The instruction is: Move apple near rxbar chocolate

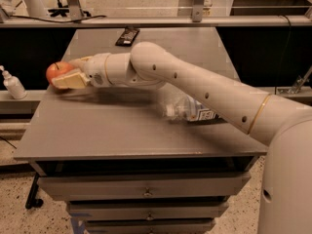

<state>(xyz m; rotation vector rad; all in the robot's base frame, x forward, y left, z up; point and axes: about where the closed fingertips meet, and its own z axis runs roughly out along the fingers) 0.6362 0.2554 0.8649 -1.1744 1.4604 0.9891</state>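
Step in hand: reaching for the grasp, transport not begun. The apple (56, 70) sits at the far left edge of the surface (112, 128), well apart from the rxbar chocolate (127, 35), which lies flat at the back edge. The gripper (66, 72) is at the apple, arm (195, 82) stretched low across the surface from the right. The fingers (68, 80) are spread, one in front of the apple and one behind it, with the fruit between their tips. They look not yet clamped, and firm contact can't be confirmed.

A clear bottle (187, 111) lies on its side mid-surface, partly under the arm. It is not part of the task. A pump bottle (12, 84) stands on a ledge off to the left.

Next move likely calls for closing on the apple, lifting it clear, then carrying it right and back to set down just beside the bar. Risk: the round glossy apple could roll off the left edge if nudged.
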